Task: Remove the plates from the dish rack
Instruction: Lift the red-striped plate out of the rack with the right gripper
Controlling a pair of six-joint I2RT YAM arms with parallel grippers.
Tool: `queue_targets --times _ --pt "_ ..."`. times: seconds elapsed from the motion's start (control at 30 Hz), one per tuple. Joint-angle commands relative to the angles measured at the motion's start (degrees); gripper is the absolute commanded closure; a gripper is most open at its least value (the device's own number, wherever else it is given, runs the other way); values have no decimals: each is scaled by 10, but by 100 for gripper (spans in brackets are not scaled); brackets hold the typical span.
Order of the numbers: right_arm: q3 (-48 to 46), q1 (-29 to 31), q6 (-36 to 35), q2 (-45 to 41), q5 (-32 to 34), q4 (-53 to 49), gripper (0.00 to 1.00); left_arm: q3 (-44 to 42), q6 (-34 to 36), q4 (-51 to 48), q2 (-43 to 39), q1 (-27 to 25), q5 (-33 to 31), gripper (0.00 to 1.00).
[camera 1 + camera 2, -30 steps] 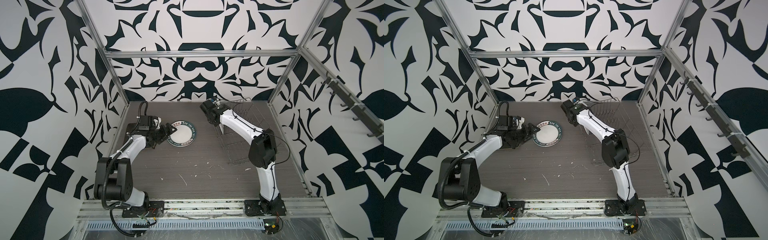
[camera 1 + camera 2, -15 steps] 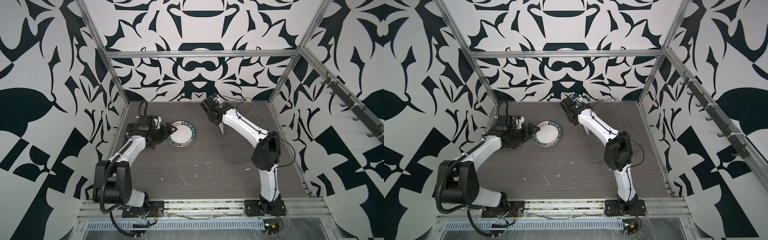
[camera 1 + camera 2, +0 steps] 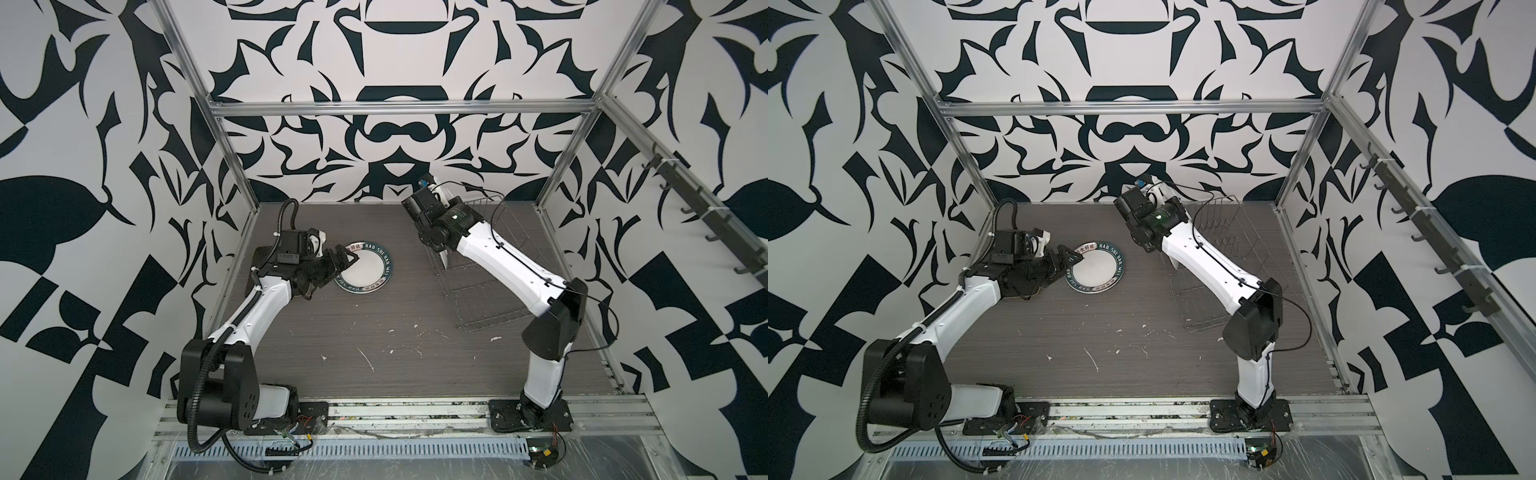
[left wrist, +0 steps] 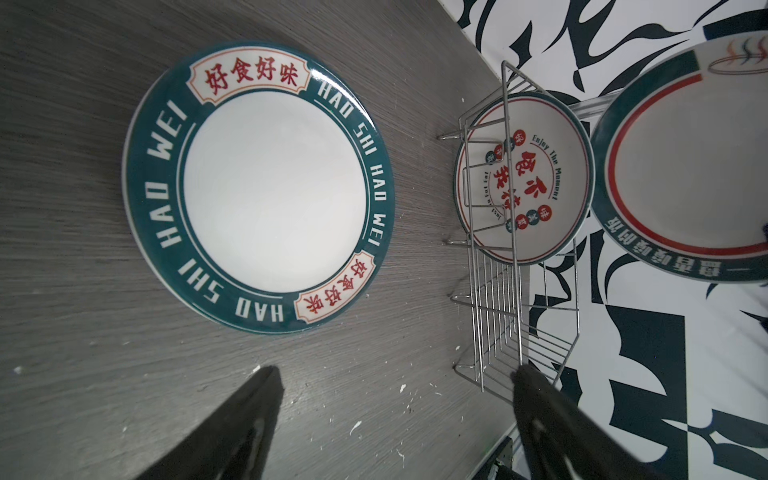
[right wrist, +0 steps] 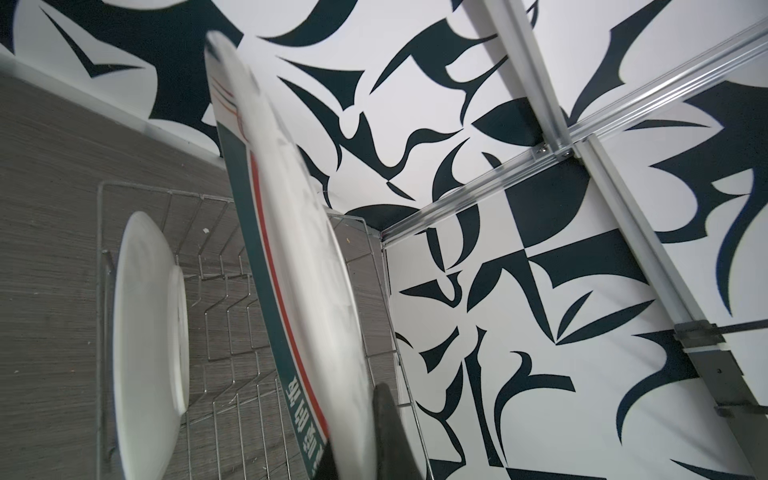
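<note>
While one teal-rimmed plate (image 4: 274,187) lies on the worktop (image 3: 374,332) by my spread left hand (image 3: 347,255), my right hand (image 5: 357,440) pinches a second plate (image 5: 299,249); a third plate (image 4: 523,178) waits in the rack (image 3: 478,303).

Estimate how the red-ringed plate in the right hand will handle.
Glazed-looking, so the red-ringed plate may slip in the right hand, which pinches only its rim. Held on edge, it probably wants to pivot. Looks ceramic: stiff, probably brittle.

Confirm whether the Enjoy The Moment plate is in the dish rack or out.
In. The Enjoy The Moment plate stands on edge inside the dish rack, behind its wires.
</note>
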Motion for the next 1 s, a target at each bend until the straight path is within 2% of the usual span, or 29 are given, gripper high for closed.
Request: queue_targets --times 0.0,0.2,0.33,0.63,0.97 --pt "-26 16 -6 -75 44 66 100 0 -6 -13 -25 -12 -11 9" --pt "-127 49 -9 -173 44 144 100 -17 -12 -13 -67 -33 -30 9" --pt "-164 68 27 -224 30 141 100 -29 -19 -13 -91 -50 -41 9" --pt "-231 80 147 -307 -81 122 100 -74 -51 15 -142 -75 -44 9" --pt "-335 80 244 -377 -217 172 100 -98 -78 36 -180 -79 -33 9"
